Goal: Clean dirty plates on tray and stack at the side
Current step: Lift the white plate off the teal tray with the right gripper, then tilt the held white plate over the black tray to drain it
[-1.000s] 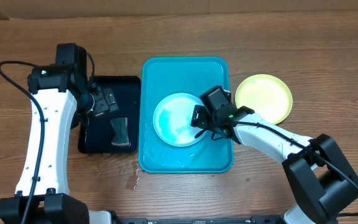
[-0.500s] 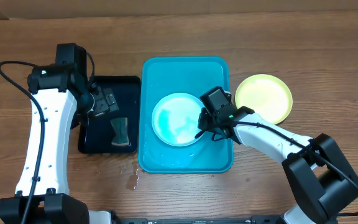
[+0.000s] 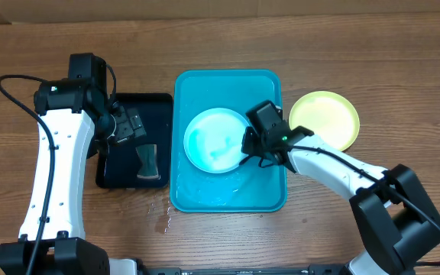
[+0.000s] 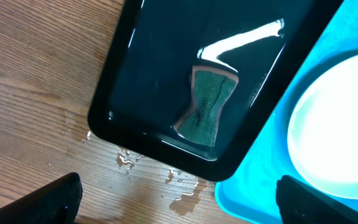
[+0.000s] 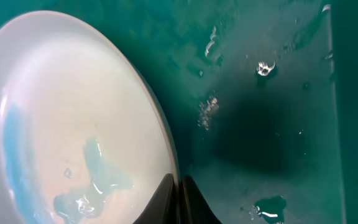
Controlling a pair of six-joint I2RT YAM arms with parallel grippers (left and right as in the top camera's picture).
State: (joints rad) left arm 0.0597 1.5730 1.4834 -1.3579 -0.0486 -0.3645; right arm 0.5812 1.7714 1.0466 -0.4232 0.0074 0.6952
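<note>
A light blue plate with a wet pale centre sits in the turquoise tray. My right gripper is shut on the plate's right rim. In the right wrist view the two fingertips of that gripper pinch the plate's edge, which looks raised off the tray floor. A yellow-green plate lies on the table right of the tray. My left gripper hangs open over the black tray. In the left wrist view the left gripper has nothing between its fingers.
A green sponge lies in the black tray, left of the turquoise tray. Water puddles lie on the wood by the trays' near corners. Water droplets dot the tray floor.
My right gripper has shut on the blue plate's rim. The plate has shifted slightly up and left in the tray. The left arm has not moved.
</note>
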